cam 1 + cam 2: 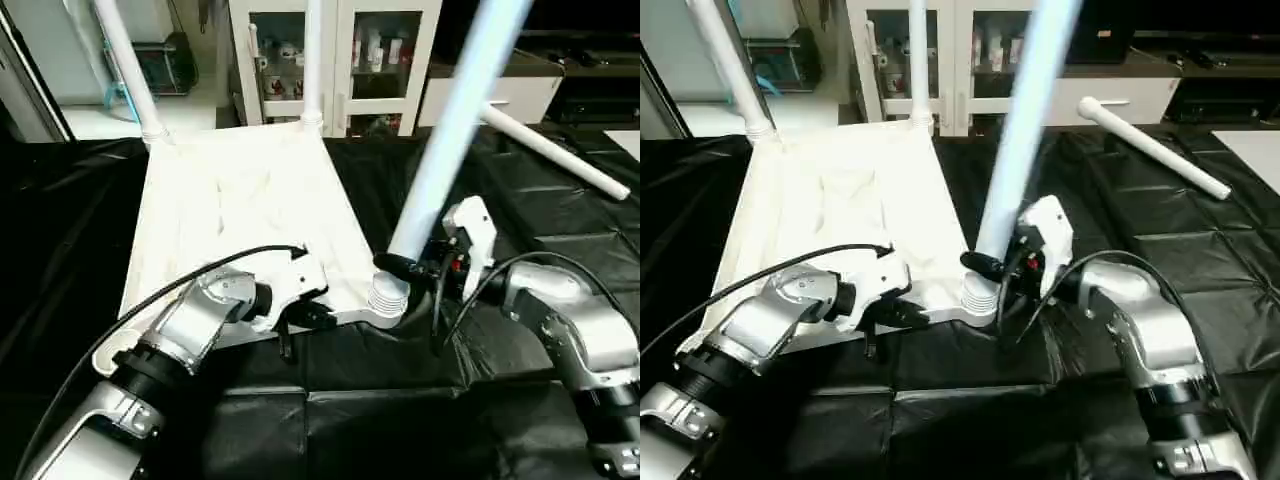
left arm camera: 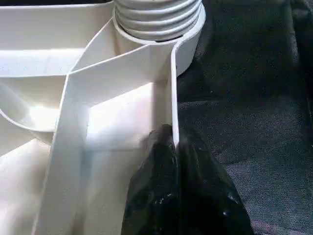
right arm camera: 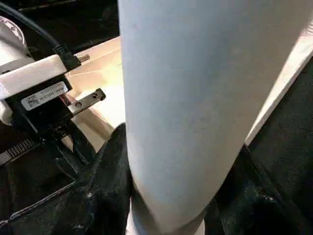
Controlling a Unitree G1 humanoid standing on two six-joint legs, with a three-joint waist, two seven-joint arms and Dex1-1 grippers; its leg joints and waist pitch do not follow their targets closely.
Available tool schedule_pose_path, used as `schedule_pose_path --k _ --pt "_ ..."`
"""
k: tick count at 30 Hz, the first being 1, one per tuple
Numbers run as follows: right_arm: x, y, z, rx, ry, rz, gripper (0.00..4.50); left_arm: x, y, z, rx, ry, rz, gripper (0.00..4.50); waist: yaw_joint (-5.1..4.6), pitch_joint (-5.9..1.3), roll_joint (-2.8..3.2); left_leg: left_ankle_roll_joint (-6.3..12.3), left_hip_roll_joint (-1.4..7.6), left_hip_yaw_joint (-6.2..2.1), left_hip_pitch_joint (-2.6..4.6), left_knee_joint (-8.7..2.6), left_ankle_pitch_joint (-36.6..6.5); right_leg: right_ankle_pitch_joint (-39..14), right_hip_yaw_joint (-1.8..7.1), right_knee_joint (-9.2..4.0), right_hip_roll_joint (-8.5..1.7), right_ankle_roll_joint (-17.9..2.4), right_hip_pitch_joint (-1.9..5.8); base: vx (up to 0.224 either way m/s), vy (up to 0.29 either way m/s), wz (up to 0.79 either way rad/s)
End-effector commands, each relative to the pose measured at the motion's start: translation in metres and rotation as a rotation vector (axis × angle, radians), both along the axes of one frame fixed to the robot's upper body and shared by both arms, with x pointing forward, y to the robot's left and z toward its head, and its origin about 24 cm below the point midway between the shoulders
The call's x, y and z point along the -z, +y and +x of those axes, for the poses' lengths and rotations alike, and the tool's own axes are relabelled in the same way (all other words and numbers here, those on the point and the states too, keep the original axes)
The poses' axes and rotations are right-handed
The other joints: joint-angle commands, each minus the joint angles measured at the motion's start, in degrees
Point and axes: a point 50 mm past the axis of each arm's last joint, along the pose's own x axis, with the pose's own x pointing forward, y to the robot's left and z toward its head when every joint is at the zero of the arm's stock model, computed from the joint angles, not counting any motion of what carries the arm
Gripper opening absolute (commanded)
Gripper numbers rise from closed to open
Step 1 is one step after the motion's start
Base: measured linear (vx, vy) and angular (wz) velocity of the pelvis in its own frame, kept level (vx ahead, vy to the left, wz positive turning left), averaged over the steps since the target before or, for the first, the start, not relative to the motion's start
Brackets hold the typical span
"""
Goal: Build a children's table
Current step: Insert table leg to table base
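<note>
Both grippers work the tabletop [image 1: 240,210] near edge: left gripper [image 1: 290,325] pinching rim, right gripper [image 1: 405,268] round a leg [image 1: 455,130].

- We see the near right corner of the tabletop [image 1: 240,200] crowded: the right gripper [image 1: 405,268] clasps the leg [image 1: 450,130] rising from that socket.
- The left gripper [image 1: 295,330], pinched on the near rim, blocks that edge beside it.
- Two upright legs [image 1: 125,60] guard the far corners.
- A loose leg [image 1: 555,150] lies across the black cover [image 1: 400,410] far right.
- The ribbed middle and the near cover lie open to us.
</note>
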Motion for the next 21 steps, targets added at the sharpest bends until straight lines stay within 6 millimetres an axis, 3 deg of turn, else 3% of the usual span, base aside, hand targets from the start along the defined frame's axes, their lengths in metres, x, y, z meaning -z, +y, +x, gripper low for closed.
schedule_pose_path --k 1,4,5,6,9,11,14,15,17,21 --pt "0.043 -0.004 -0.011 0.012 0.185 -0.119 1.82 0.005 -0.003 -0.007 0.044 0.027 0.021 0.0 -0.36 -2.53 -0.07 -2.55 3.75 -2.28 1.71 -5.27 -22.5 -20.9 1.99 -4.69 -3.02 -11.0 0.92 0.0 0.0 0.0" --pt "0.048 0.0 -0.015 0.002 0.207 -0.12 1.82 0.005 -0.002 -0.007 0.036 0.026 0.021 0.0 -0.43 -2.55 -0.25 -3.03 3.77 -2.32 1.82 -5.37 -23.6 -21.3 2.02 -4.8 -2.98 -10.5 0.8 0.0 0.0 0.0" --pt "0.052 0.001 -0.018 -0.007 0.22 -0.122 1.82 0.005 -0.002 -0.008 0.034 0.026 0.02 0.0 -0.5 -2.54 -0.91 -2.93 3.77 -2.26 1.76 -5.39 -23.8 -21.4 2.03 -4.87 -2.95 -10.4 0.8 0.0 0.0 0.0" --pt "0.052 0.001 -0.019 -0.009 0.223 -0.123 1.82 0.005 -0.002 -0.008 0.033 0.026 0.02 0.0 -0.35 -2.56 -0.55 -2.91 3.8 -2.4 1.71 -5.45 -23.5 -21.6 2.08 -4.76 -3.13 -10.2 0.88 0.0 0.0 0.0" --pt "0.062 0.0 -0.03 0.001 0.252 -0.12 1.82 0.006 0.0 -0.008 0.023 0.028 0.02 0.0 -0.4 -2.5 -0.41 -3.56 3.89 -2.47 1.77 -5.67 -24.5 -21.3 2.11 -4.94 -2.96 -9.6 0.71 0.0 0.0 0.0" --pt "0.066 -0.003 -0.034 0.015 0.26 -0.122 1.82 0.007 0.0 -0.009 0.021 0.029 0.022 0.0 -0.5 -2.42 -0.71 -3.95 3.85 -2.53 1.89 -5.78 -26.1 -22.4 2.08 -5.07 -2.9 -9.1 0.68 0.0 0.0 0.0" --pt "0.068 -0.005 -0.036 0.033 0.259 -0.118 1.82 0.006 0.001 -0.009 0.023 0.031 0.024 0.0 -0.72 -2.08 -0.27 -4.81 3.64 -2.87 2.89 -5.78 -31.8 -29.7 1.9 -6.02 -3.08 -7.7 0.26 0.0 0.0 0.0" --pt "0.068 -0.006 -0.034 0.051 0.246 -0.116 1.82 0.006 0.001 -0.009 0.027 0.033 0.027 0.0 -0.91 -2.09 -0.46 -4.92 3.69 -3.06 2.97 -5.91 -32.3 -30.4 1.83 -6.23 -3.07 -7.2 0.35 0.0 0.0 0.0" --pt "0.064 -0.009 -0.028 0.083 0.205 -0.123 1.82 0.006 0.0 -0.009 0.035 0.031 0.029 0.0 -1.05 -2.4 -0.37 -5.0 3.8 -3.14 2.62 -6.27 -30.4 -26.2 1.83 -5.97 -2.97 -7.8 0.84 0.0 0.0 0.0" --pt "0.065 -0.006 -0.03 0.053 0.223 -0.13 1.82 0.005 -0.003 -0.008 0.039 0.03 0.028 0.0 -1.41 -2.19 -0.39 -4.85 3.78 -3.0 2.68 -6.28 -31.4 -25.8 1.86 -5.95 -2.84 -8.7 0.67 0.0 0.0 0.0"
